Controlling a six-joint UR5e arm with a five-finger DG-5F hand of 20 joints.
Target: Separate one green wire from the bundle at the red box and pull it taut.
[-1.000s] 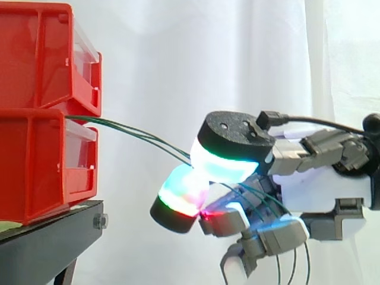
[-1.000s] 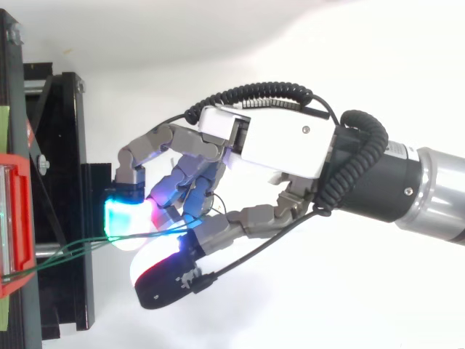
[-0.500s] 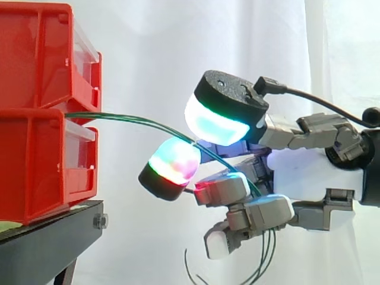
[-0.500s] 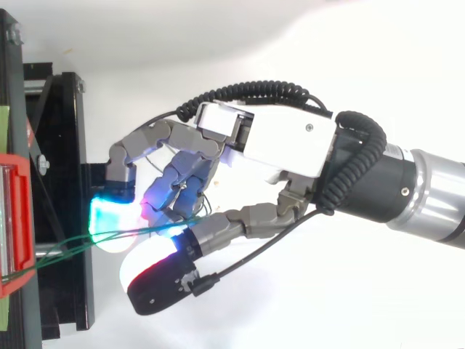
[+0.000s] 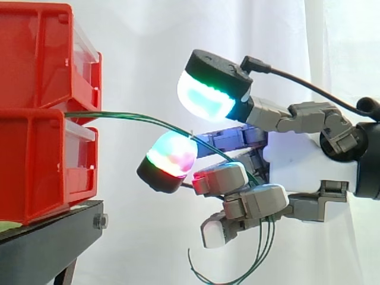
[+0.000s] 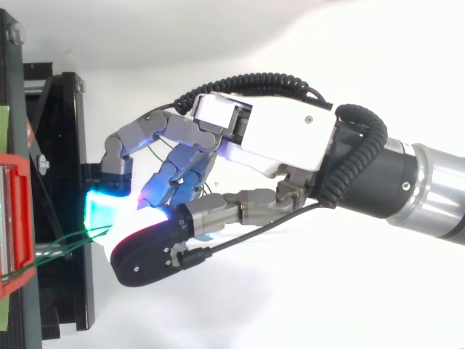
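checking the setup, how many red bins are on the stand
2: the upper red bin sits on the lower red bin, which rests on the black stand. The green wires emerge between them. Others may lie past the left edge.

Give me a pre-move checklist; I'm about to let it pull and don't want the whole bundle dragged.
1. One wire singled out: not ok; several green wires run together into the hand.
2. Tautness: not ok; they arc slack from the red bins.
3. Hold: ok; curled fingers wrap the wires, thumb pad apart above.
4. Anchoring inside the bins: cannot tell.
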